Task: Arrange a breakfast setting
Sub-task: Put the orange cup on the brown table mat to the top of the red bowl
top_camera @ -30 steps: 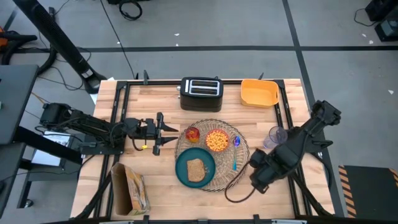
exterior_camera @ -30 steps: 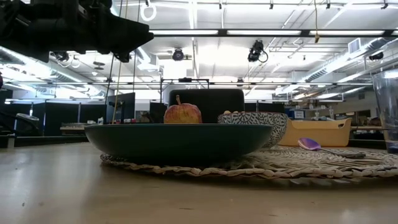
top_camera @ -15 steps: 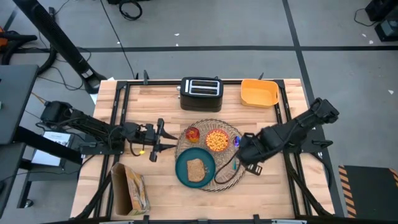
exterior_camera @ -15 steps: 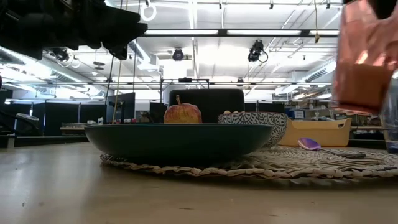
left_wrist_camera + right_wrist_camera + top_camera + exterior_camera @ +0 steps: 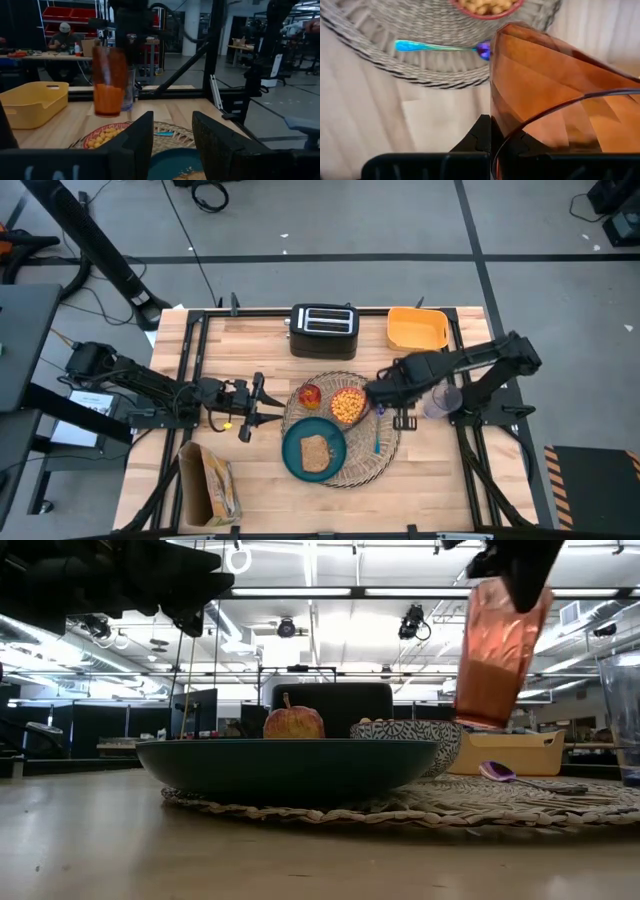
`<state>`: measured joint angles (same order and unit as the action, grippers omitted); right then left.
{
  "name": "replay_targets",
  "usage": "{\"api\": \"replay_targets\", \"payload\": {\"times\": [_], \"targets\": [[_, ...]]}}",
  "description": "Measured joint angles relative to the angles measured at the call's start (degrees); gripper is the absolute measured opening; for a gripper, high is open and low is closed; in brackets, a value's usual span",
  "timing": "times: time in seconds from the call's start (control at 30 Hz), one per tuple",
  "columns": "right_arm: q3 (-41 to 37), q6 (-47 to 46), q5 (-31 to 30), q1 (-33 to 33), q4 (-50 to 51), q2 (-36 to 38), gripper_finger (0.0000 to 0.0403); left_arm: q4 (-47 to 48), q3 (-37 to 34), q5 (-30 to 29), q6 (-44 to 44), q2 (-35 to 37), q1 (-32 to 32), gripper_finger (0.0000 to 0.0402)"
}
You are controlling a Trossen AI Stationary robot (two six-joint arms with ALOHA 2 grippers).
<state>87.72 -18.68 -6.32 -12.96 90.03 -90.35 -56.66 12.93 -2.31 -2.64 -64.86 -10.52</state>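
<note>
Holding orange tumbler (image 5: 497,652) | right pincer (image 5: 380,392) | no legible writing

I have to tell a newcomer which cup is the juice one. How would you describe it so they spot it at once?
Start at the round woven placemat in the table's middle, then look just above the cereal bowl on it. The orange tumbler hangs there in the right gripper, off the table. The clear glass beside the mat is colourless and stands on the wood.
</note>
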Motion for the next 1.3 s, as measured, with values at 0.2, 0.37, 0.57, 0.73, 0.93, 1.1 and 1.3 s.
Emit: {"api": "replay_targets", "payload": {"times": [0.2, 0.37, 0.57, 0.73, 0.93, 1.1, 1.3], "targets": [[0.00, 14.73, -0.25, 6.23, 0.05, 0.00, 0.0012, 0.02, 0.00, 0.02, -1.39, 0.00, -0.02, 0.0144], [0.00, 32.51, -0.15, 10.69, 0.01, -0.03, 0.0014, 1.28, 0.00, 0.02, -2.74, 0.00, -0.02, 0.0144], [-0.13, 39.03, -0.77, 15.67, -0.09, -0.50, 0.0012, 1.22, 0.00, 0.02, -2.74, 0.02, 0.00, 0.0144], [-0.12, 40.82, -1.25, 18.14, -0.15, -0.92, 0.0012, 1.22, 0.00, 0.02, -2.74, 0.01, 0.00, 0.0144], [-0.11, 42.79, -0.60, 18.35, -0.15, -5.24, 0.0012, 1.19, 0.00, 0.02, -2.72, 0.00, 0.00, 0.0144], [-0.11, 42.89, 0.17, 18.34, -1.62, -7.24, 0.0012, 1.22, 0.00, 0.02, -2.72, 0.00, 0.00, 0.0144], [-0.11, 43.05, 0.42, 16.99, -3.49, -8.12, 0.0012, 1.22, 0.00, 0.02, -2.70, 0.00, 0.00, 0.0144]]}}
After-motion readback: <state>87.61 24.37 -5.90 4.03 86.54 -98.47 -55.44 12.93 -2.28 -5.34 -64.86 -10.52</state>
